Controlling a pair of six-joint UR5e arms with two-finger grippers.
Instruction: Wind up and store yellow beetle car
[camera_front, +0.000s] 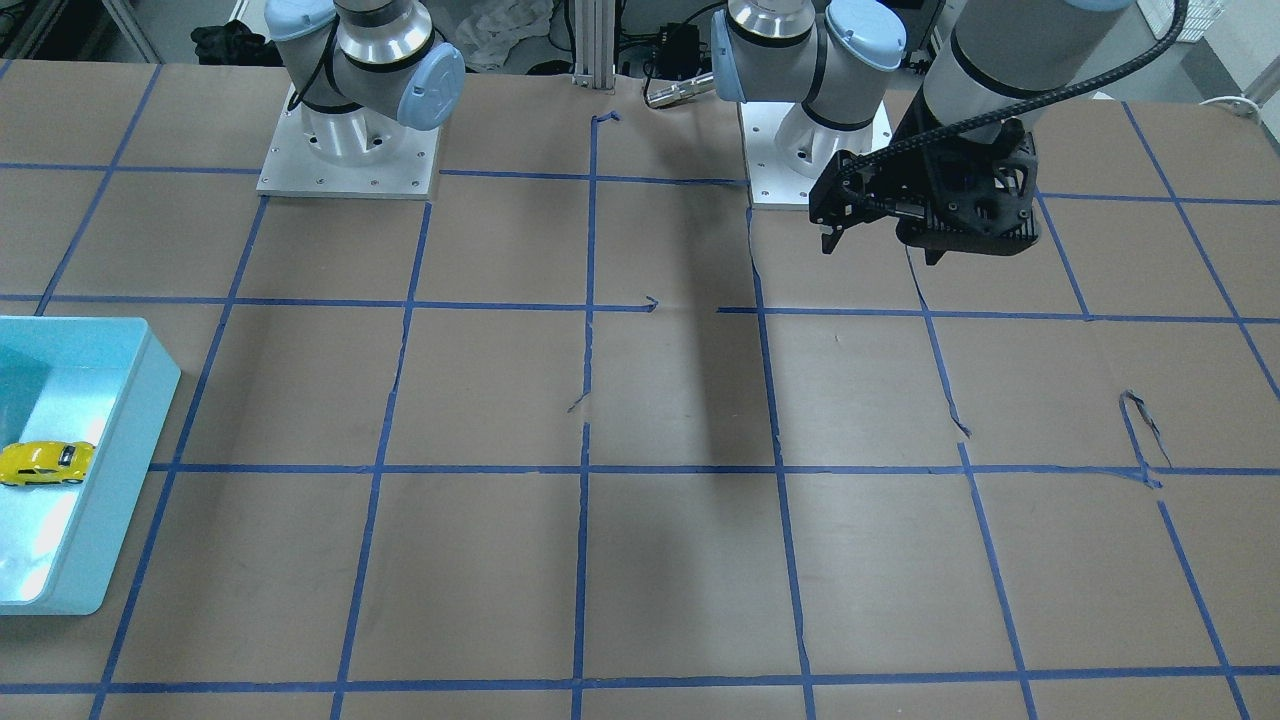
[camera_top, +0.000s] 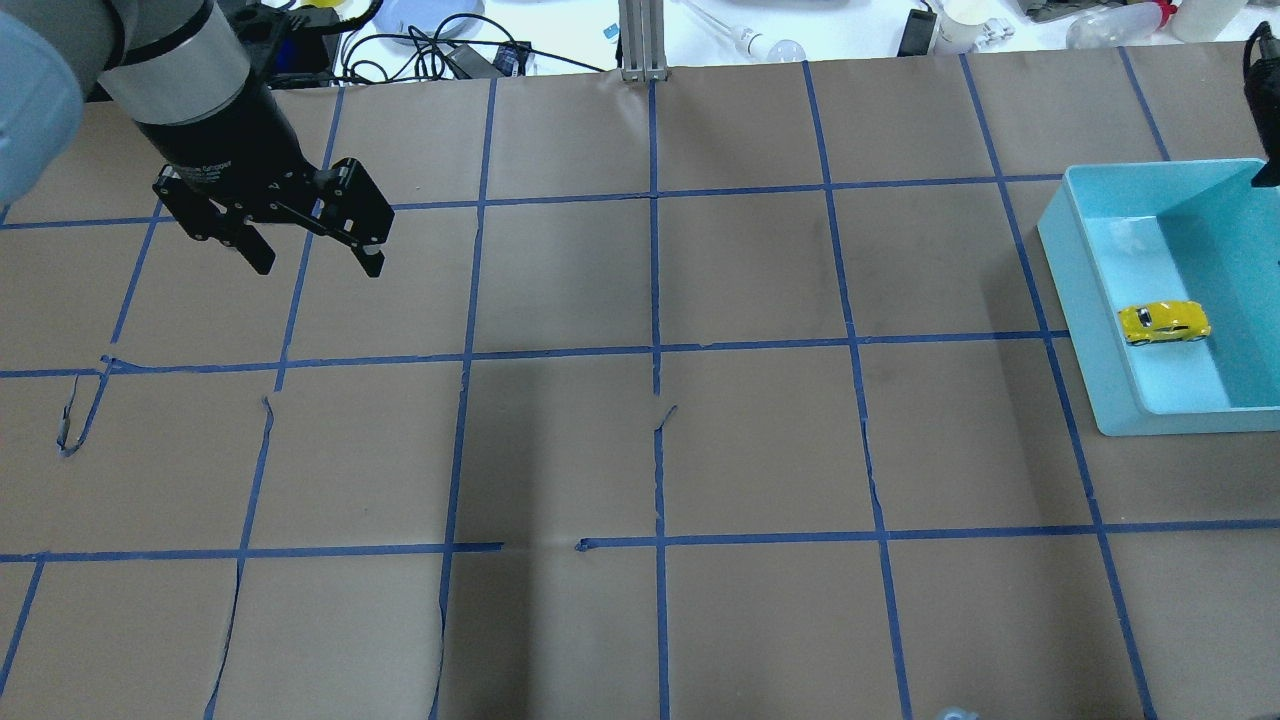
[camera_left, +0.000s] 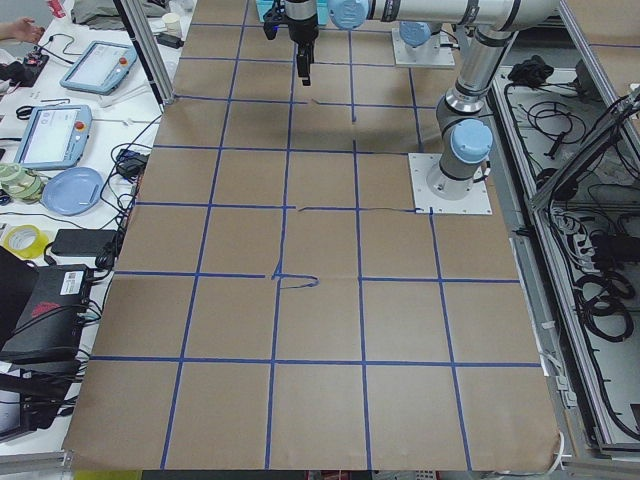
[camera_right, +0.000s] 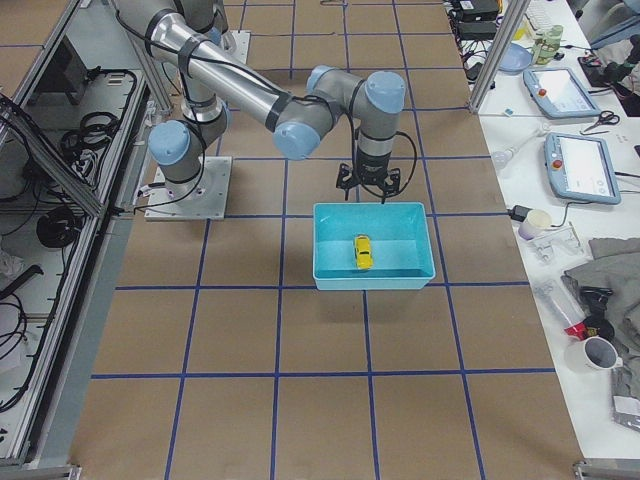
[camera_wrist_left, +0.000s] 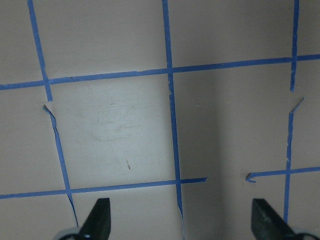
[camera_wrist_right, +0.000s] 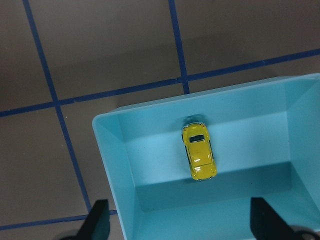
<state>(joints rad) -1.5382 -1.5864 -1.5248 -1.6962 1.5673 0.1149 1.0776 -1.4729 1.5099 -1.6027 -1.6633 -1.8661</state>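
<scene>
We see the yellow beetle car (camera_wrist_right: 199, 158) lying inside the teal bin (camera_top: 1075, 290), so storing looks done. The right end effector (camera_right: 367, 190) hangs above the bin, released and empty; the left end effector (camera_top: 317, 264) is also released, well apart over bare surface. Risks: a wound spring could roll the car into a bin wall, and a low pull-away could clip the rim. The surface (camera_top: 560, 450) is brown paper w/ a blue tape grid, torn in spots. Benches w/ tablets (camera_left: 55, 135) and cables flank it.

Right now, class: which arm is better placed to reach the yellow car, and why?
Right: the right claw, open, hangs over the teal bin holding the yellow beetle car; the left claw is far across the table.
</scene>
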